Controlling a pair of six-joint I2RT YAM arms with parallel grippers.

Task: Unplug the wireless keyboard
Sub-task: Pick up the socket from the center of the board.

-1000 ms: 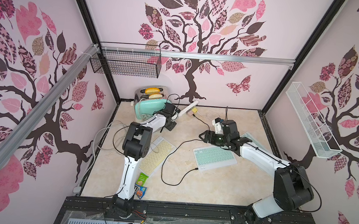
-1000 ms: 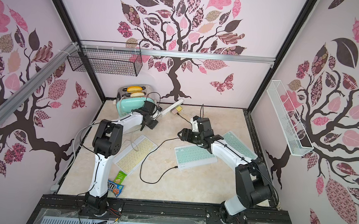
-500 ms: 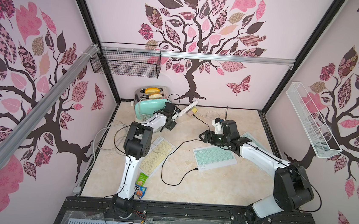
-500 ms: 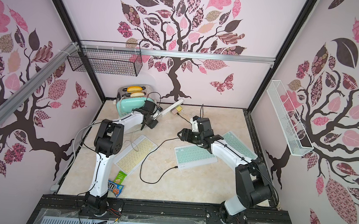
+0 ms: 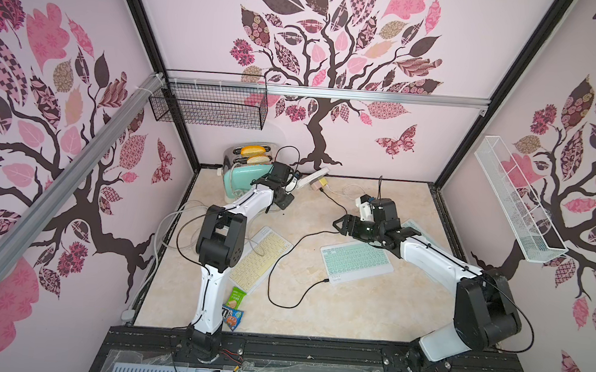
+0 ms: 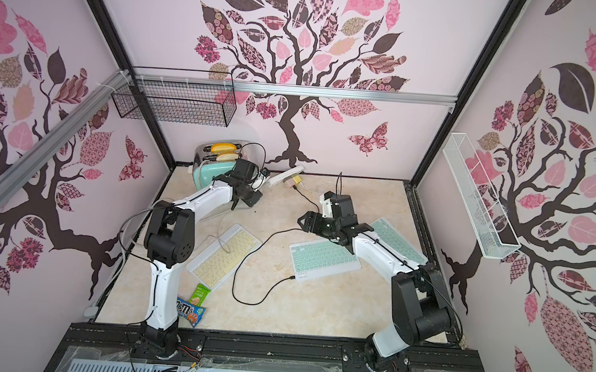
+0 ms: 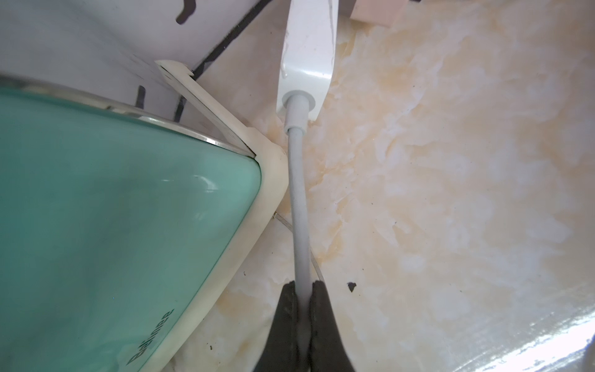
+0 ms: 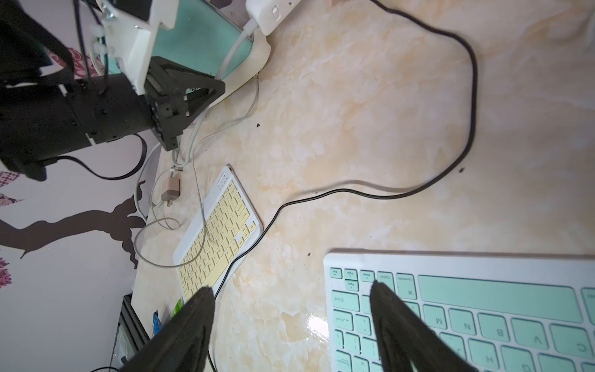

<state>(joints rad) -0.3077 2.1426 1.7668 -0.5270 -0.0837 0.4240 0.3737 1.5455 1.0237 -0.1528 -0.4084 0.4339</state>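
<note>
Overall, the marble-look table [image 5: 370,311] carries everything. A mint toaster [image 5: 244,176] stands in the far left corner with bread in its slots. The green keyboard [image 5: 356,262] lies flat right of centre. The yellow keyboard [image 5: 259,259] lies angled on the left, with a thin white wire draped across its keys. A white strip [image 5: 310,178] lies beside the toaster by the back wall.

A black cable [image 8: 473,96] runs from the plugs at the strip, curves over the table between the two keyboards, and ends with its plug touching the green keyboard's near left edge. The strip's pale cord [image 7: 297,193] comes out of its end and passes just beside the toaster's corner.

The left gripper [image 7: 303,285] has its jaws pressed together on that cord, pinching it low over the table. The right gripper [image 8: 289,286] hovers over the green keyboard's far left corner with its jaws spread wide and nothing between them. Two snack packets [image 5: 233,312] lie by the left arm's base.
</note>
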